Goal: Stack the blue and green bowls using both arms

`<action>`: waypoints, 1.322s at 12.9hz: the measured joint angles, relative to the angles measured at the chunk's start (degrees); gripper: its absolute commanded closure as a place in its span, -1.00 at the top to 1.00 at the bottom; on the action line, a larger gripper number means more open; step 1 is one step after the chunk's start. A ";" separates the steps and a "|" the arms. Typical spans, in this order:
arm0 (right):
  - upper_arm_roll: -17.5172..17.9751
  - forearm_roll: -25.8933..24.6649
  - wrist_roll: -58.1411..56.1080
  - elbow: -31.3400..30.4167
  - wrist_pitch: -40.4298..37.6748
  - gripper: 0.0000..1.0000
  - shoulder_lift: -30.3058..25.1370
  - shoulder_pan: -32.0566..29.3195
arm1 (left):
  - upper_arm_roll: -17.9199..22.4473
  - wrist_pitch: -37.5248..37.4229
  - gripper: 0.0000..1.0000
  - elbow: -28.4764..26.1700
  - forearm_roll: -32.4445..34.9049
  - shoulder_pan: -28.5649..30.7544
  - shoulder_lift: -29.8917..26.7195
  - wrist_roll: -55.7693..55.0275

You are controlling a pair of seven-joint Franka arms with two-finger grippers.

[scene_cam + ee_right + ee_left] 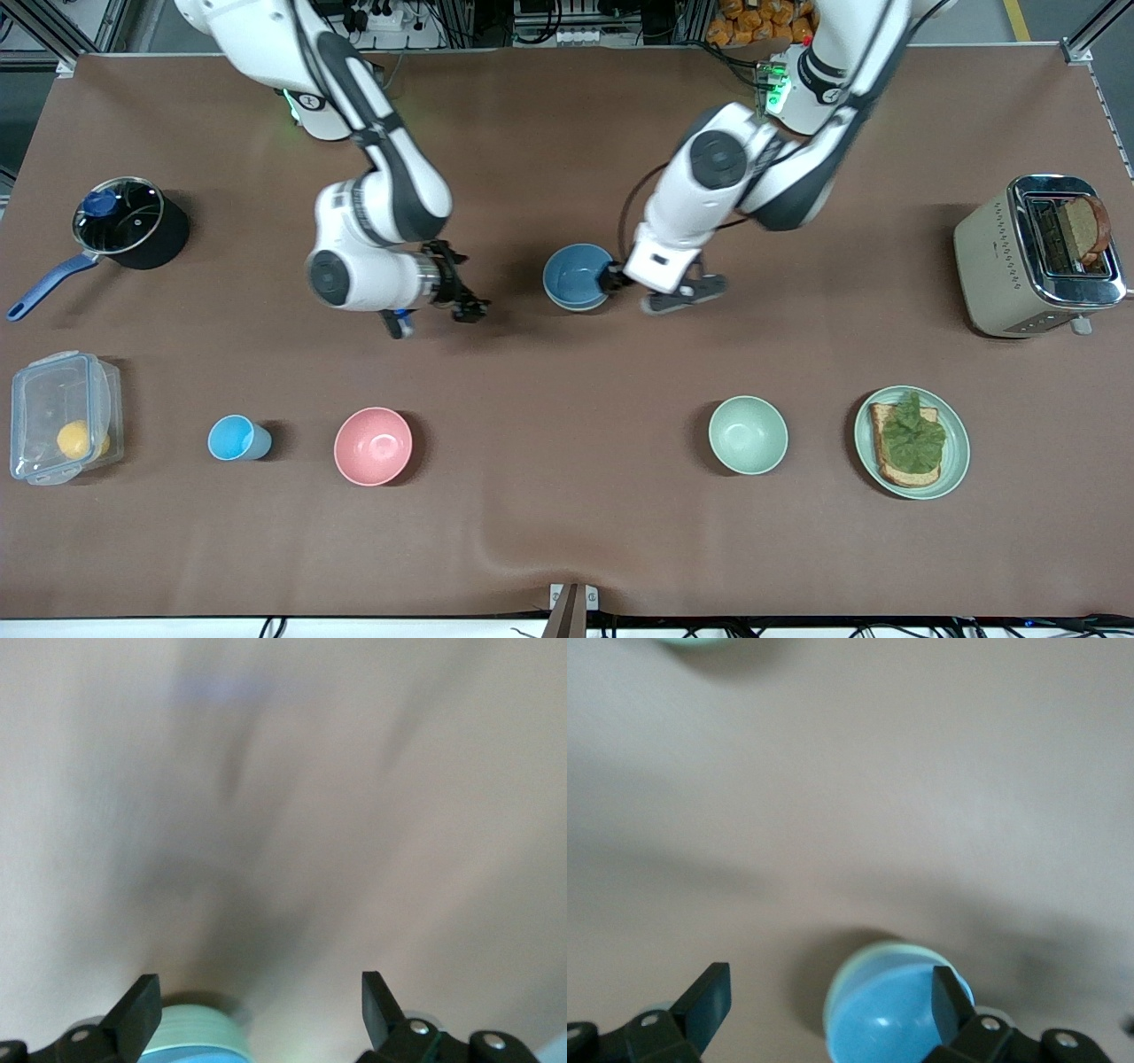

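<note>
No text, label, brand, number or sign can be read in any of the views; all the objects and both arms show plain surfaces.

The blue bowl [577, 275] sits upright, nested in the green bowl [849, 979], mid-table between the arms.

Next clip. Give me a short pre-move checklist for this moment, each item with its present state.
1. The blue bowl sits inside the green bowl: ok.
2. The left hand is open: ok.
3. The left hand is clear of the stack: ok, its fingers are well above the bowls.
4. The right hand is open, over the table beside the stack: ok.
5. The stack sits level: cannot tell.
</note>
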 measured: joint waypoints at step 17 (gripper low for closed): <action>-14.36 -16.21 -38.63 23.58 -32.53 1.00 -8.18 -16.27 | 5.47 -32.53 1.00 19.23 1.77 20.03 -10.44 31.77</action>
